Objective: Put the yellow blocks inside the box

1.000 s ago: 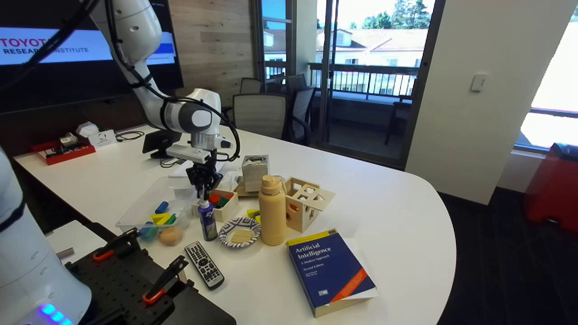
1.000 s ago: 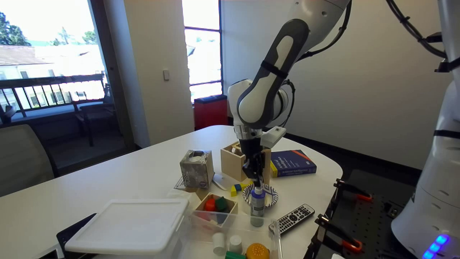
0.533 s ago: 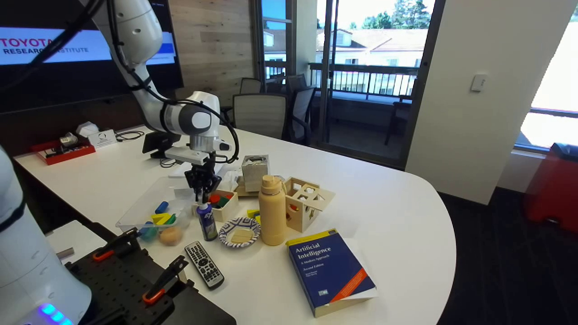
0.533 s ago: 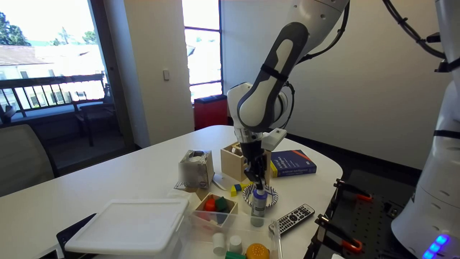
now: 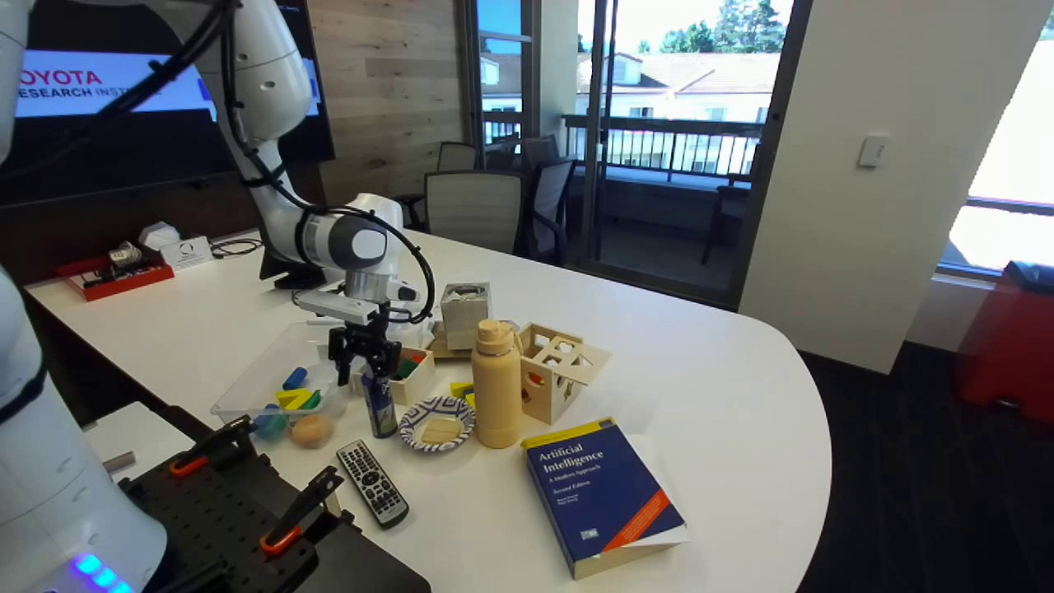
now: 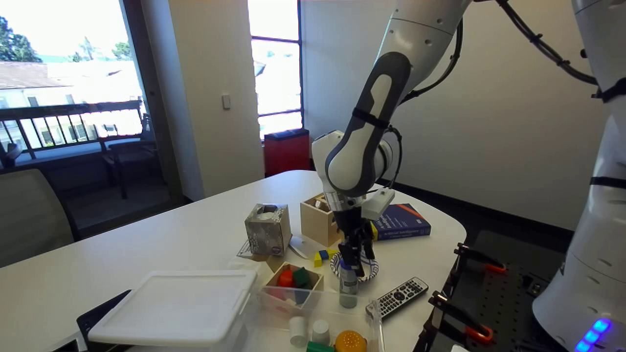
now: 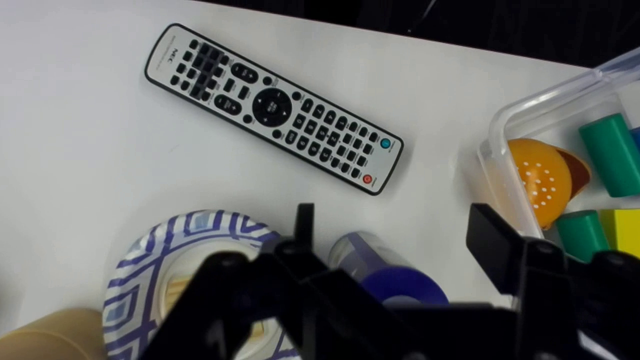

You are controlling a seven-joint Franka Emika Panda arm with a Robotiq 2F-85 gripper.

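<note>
Fingers [image 7: 492, 245] spread wide, one on each side of the purple bottle [image 7: 382, 267]. Wrist view shows a gap along both flanks of the bottle, so nothing gripped. Bottle stands on the worktop [image 5: 700, 371], its top mostly hidden. Bottle is the reference for everything below.

Task blocks: loose yellow blocks [image 6: 318, 259] sit beyond the bottle and to its left in an exterior view, a blue block [image 6: 324, 254] in among them. Another yellow block [image 7: 627, 230] lies in the clear bin [image 7: 545, 100], right of the bottle in the wrist view, cut off by the frame edge.

Containers: wooden box [image 5: 418, 385] near the bottle, just behind it in an exterior view, with a red block [image 6: 286, 278] and a green block [image 6: 301, 277] inside. Shape sorter [image 5: 537, 402] well right of the bottle in an exterior view. Can't tell which of the wooden box, shape sorter and clear bin is the task's box.

Bin also holds an orange dotted toy [image 7: 542, 175] and green cylinders [image 7: 612, 155], same side of the bottle.

Other stuff: patterned bowl [image 7: 200, 225] just beside the bottle, tan piece [image 5: 442, 430] in it. Remote [image 7: 272, 107] near the bottle, above it in the wrist view. Tan flask [image 5: 496, 395] right of the bottle in an exterior view. Tissue box [image 6: 268, 230] beyond and left of the bottle in an exterior view. Blue book [image 5: 601, 490] well apart from the bottle in both exterior views.
</note>
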